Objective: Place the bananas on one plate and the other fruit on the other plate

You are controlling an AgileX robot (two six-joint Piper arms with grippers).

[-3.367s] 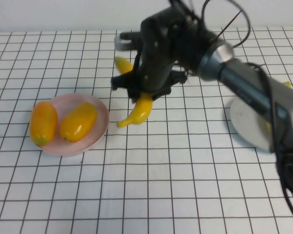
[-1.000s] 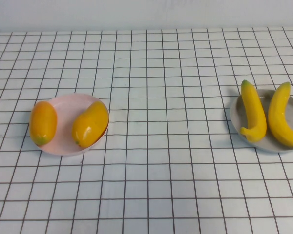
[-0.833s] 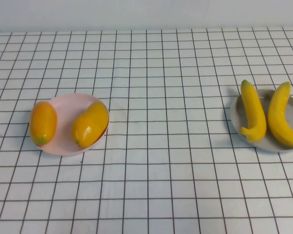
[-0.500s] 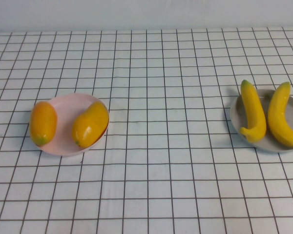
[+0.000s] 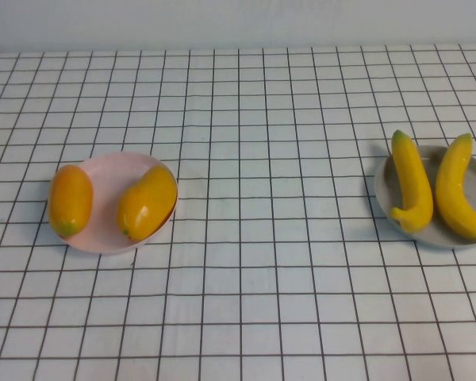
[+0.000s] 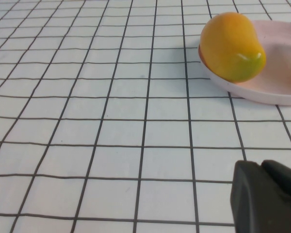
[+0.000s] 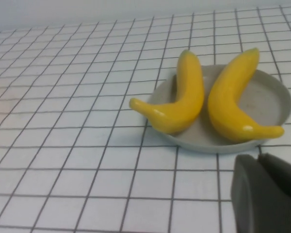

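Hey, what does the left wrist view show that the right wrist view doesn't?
Only the left wrist view: one mango-like fruit on the pink plate, with the left tool low over the table. Only the right wrist view: two bananas on the grey plate, near the right tool. Both: the checked tablecloth.

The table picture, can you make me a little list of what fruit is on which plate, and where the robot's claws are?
grey plate: two bananas, side by side
pink plate: two mango-like fruits, apart
sorting: looks finished
left claw: near the pink plate, holding nothing
right claw: near the grey plate, holding nothing
table: white with black grid
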